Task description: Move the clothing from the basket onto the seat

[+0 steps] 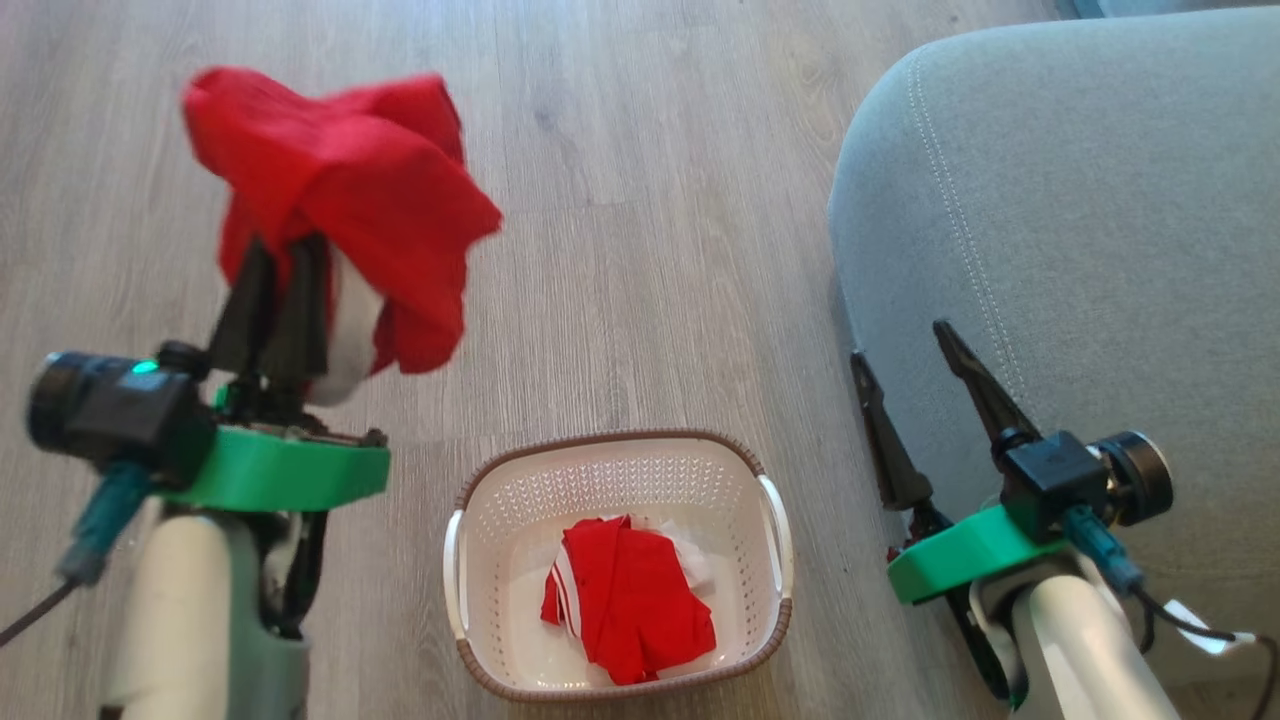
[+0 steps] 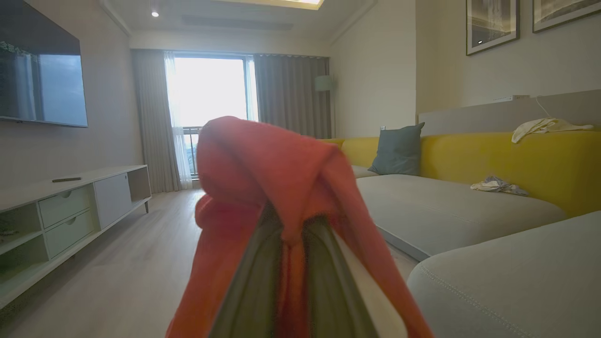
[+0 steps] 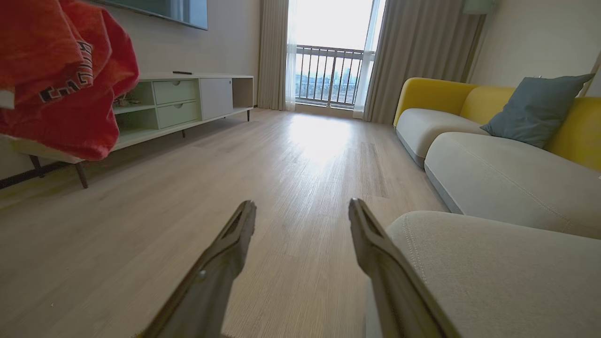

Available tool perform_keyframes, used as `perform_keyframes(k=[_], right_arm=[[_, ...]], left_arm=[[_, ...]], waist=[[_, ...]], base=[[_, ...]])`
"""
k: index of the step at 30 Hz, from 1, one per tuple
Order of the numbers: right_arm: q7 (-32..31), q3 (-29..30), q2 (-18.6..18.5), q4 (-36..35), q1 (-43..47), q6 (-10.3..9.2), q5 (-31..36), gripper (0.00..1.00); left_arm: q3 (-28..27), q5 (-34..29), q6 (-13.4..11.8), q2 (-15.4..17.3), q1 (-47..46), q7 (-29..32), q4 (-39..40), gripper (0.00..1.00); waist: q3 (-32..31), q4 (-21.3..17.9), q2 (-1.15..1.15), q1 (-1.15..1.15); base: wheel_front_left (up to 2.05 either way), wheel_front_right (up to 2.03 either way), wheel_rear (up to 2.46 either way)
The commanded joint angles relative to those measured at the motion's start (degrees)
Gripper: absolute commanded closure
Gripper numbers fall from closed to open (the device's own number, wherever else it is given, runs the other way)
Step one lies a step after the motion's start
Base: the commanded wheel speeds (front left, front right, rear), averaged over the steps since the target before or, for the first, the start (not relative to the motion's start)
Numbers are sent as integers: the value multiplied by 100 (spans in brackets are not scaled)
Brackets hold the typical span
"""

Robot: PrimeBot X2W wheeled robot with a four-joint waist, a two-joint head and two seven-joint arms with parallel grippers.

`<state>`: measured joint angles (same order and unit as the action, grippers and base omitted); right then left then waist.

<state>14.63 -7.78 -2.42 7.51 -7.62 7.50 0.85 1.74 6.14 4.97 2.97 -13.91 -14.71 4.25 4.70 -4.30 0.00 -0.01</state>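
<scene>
Pinches one garment (image 1: 345, 190) in the left gripper (image 1: 287, 245), both fingers shut close on the red cloth. Holds it up over the floor (image 1: 650, 250), draped across the fingertips and hanging down both sides, a white patch low beside the fingers. Bears dark lettering, seen in the right wrist view. Hangs left of the basket (image 1: 610, 440) and well apart from the seat (image 1: 1080, 250).

Grips nothing with the right gripper (image 1: 898, 340): two fingers spread wide at the seat's rounded corner, one over the grey cushion, the other at its edge.

Makes at least three garments in all: one aloft, and a second garment (image 1: 630, 595), red with white stripes, folded beside a white one in the bottom of the single basket. Stands on the floor between the two arms, near the seat, not touching it.

Farther out, in the left wrist view: one TV (image 2: 42, 80) on the wall, one low cabinet (image 2: 70, 206), one window (image 2: 211, 89), one blue-grey pillow (image 2: 399, 148) against a yellow sofa back (image 2: 516, 159), two loose cloths (image 2: 497, 185) on that sofa, two framed pictures (image 2: 493, 23).
</scene>
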Motion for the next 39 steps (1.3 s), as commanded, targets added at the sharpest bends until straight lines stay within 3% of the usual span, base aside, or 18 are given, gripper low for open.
perform_keyframes(k=[1, 7, 15, 17, 23, 31, 39], right_arm=[[37, -170, -45, -228, -34, -1, -24, 0], [37, -331, -45, -321, 56, -1, 42, 0], [37, -597, -45, -570, 52, -1, 23, 0], [37, -655, -45, -628, 67, -1, -250, 0], [37, -797, -45, -733, 8, -1, -397, 0], [37, -972, -48, -753, 7, -1, -90, 0], [37, -1447, -456, -1130, -178, -1, 968, 0]], left_arm=[[-261, 53, 53, 19, -212, -29, 401, 100], [-65, 194, 201, -5, -202, -29, 813, 100], [910, 138, 248, 94, -122, -29, 779, 100], [1157, 158, 249, 154, -121, -29, 739, 100], [1490, 210, 250, 229, -113, -29, 608, 100], [1540, 267, 251, 261, -120, -29, 524, 100], [1551, 399, 251, 280, -175, -29, 512, 100]], waist=[[-13, 6, 0, 1], [-59, 33, 0, 1], [-42, 59, 0, 1], [-28, 62, 0, 1], [-23, 53, 0, 1], [-34, 38, 0, 1], [-11, 33, 0, 1]], base=[[0, 0, 0], [0, 0, 0], [0, 0, 0], [0, 0, 0], [0, 0, 0], [0, 0, 0], [0, 0, 0]])
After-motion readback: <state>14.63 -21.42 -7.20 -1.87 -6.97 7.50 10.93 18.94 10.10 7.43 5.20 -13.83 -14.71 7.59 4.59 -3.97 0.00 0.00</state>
